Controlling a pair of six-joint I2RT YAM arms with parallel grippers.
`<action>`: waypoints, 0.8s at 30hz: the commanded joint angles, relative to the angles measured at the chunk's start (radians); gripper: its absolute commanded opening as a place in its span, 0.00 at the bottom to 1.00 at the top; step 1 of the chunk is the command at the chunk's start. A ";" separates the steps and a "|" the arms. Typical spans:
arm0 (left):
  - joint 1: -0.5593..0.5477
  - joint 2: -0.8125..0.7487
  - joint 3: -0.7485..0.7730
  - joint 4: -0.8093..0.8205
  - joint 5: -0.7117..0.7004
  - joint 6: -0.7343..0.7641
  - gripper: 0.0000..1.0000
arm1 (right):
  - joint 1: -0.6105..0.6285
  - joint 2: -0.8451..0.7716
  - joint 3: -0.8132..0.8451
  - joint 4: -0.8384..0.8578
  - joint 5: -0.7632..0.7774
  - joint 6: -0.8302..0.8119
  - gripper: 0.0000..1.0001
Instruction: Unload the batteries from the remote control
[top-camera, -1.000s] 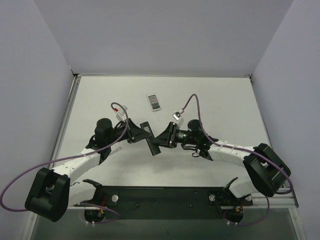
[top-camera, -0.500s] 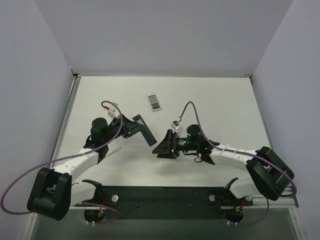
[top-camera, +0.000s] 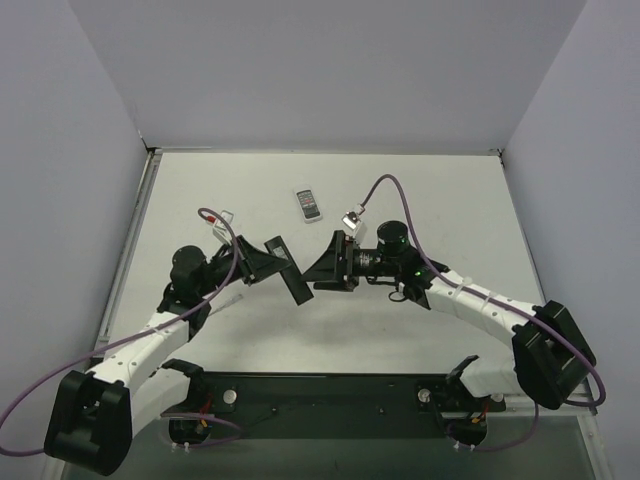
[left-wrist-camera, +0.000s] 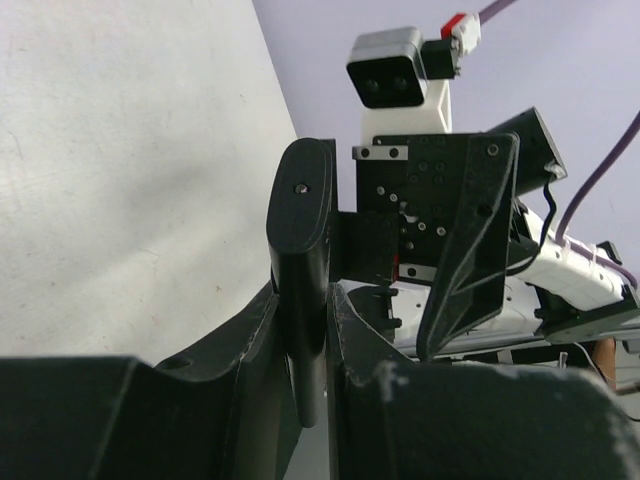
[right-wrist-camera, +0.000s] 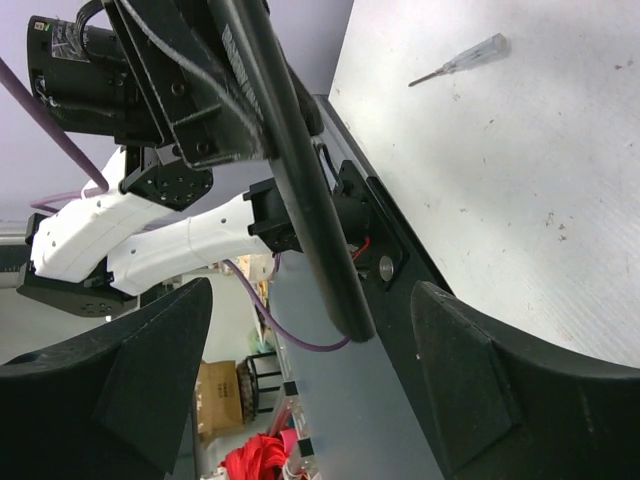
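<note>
The long black remote control is held off the table, my left gripper shut on one end. From the left wrist it stands up edge-on between the two fingers. My right gripper faces it from the right, open. In the right wrist view the remote's free end hangs in the wide gap between the pads, touching neither. No batteries show in any view; the recess side is hidden.
A short white remote lies further back on the table. A thin clear-handled screwdriver lies on the white table near the left arm. Grey walls close in three sides.
My right gripper went from shut to wide open, drew back from the remote, then came in again beside its free end. The left arm shifted left, still gripping the remote.
</note>
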 joint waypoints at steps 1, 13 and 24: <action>-0.016 -0.039 0.005 0.027 0.043 -0.036 0.00 | 0.001 0.021 0.076 -0.001 -0.052 -0.046 0.74; -0.036 -0.007 -0.003 0.094 0.019 -0.065 0.00 | 0.088 0.145 0.078 0.177 -0.006 0.057 0.46; 0.074 0.148 0.080 0.045 0.062 0.047 0.00 | 0.108 0.177 -0.072 0.335 0.000 0.132 0.08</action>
